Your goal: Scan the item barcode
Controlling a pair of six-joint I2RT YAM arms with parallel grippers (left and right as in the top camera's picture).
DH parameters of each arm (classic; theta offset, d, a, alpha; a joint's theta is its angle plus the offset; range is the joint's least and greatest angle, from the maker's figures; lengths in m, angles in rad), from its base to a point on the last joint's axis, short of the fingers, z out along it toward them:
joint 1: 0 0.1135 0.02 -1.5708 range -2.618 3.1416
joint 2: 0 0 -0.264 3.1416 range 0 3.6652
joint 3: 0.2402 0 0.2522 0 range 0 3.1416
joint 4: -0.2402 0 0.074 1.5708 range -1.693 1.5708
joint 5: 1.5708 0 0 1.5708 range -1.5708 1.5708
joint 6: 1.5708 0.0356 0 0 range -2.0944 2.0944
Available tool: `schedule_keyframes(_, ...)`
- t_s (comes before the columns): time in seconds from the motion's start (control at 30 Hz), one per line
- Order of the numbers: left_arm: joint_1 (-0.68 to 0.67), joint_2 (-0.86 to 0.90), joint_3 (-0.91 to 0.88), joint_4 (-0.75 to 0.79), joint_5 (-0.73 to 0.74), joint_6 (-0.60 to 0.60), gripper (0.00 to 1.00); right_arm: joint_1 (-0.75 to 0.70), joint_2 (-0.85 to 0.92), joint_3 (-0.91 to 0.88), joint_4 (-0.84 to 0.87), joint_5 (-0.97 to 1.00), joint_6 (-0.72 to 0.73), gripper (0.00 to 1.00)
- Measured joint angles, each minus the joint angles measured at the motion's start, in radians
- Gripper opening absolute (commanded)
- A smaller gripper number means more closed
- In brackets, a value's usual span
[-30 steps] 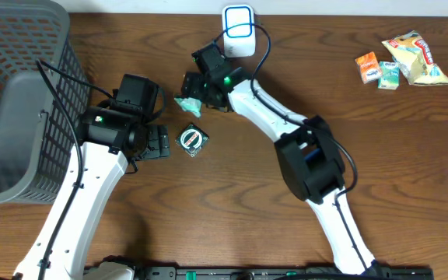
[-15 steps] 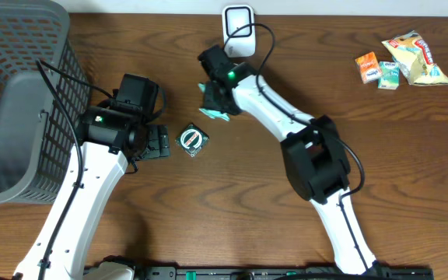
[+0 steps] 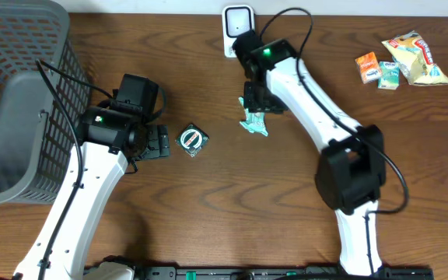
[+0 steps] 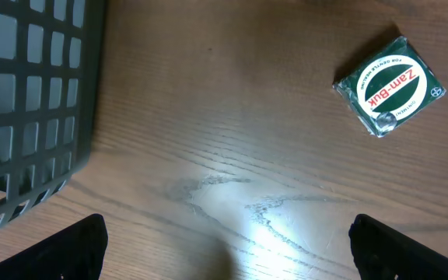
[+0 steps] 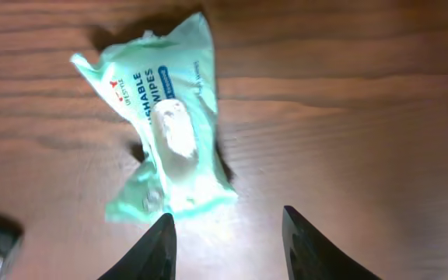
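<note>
A mint-green pack of wipes point(image 3: 250, 122) lies on the wooden table, below the white barcode scanner point(image 3: 239, 29) at the back edge. My right gripper point(image 3: 257, 101) hovers just over the pack's far end. In the right wrist view the wipes pack point(image 5: 166, 132) lies ahead of my right gripper point(image 5: 228, 241), whose jaws stand apart with only bare wood between them; the left fingertip point(image 5: 162, 241) sits at the pack's near edge. My left gripper point(image 3: 159, 143) is wide open over bare table beside a green Zam-Buk packet point(image 3: 193, 141).
A grey mesh basket point(image 3: 18, 101) fills the left side, its wall close to the left gripper point(image 4: 228, 253) as the basket point(image 4: 29, 101) shows in the left wrist view. The Zam-Buk packet point(image 4: 388, 86) lies ahead and right. Several snack packets point(image 3: 403, 62) lie at the back right.
The right arm has swung to the right, and the wipes pack has moved right with it, from left of the scanner to below it. The left arm has not moved.
</note>
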Motion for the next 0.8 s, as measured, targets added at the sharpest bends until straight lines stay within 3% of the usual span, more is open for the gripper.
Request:
schedule_keyframes(0.03, 0.0, 0.0, 0.0, 0.0, 0.0, 0.0, 0.98, 0.002, -0.013, 0.0, 0.003, 0.005, -0.014, 0.28)
schedule_keyframes(0.1, 0.0, 0.0, 0.0, 0.0, 0.0, 0.0, 0.98, 0.008, -0.026, 0.0, 0.014, 0.015, -0.047, 0.03)
schedule_keyframes(0.13, 0.0, 0.0, 0.0, 0.0, 0.0, 0.0, 0.98, 0.012, -0.027, 0.0, 0.021, 0.019, -0.057, 0.01)
schedule_keyframes(0.6, 0.0, 0.0, 0.0, 0.0, 0.0, 0.0, 0.98, 0.01, 0.003, -0.027, 0.09, -0.037, -0.092, 0.01)
schedule_keyframes(0.8, 0.0, 0.0, 0.0, 0.0, 0.0, 0.0, 0.98, 0.011, 0.014, -0.156, 0.193, -0.068, -0.094, 0.01)
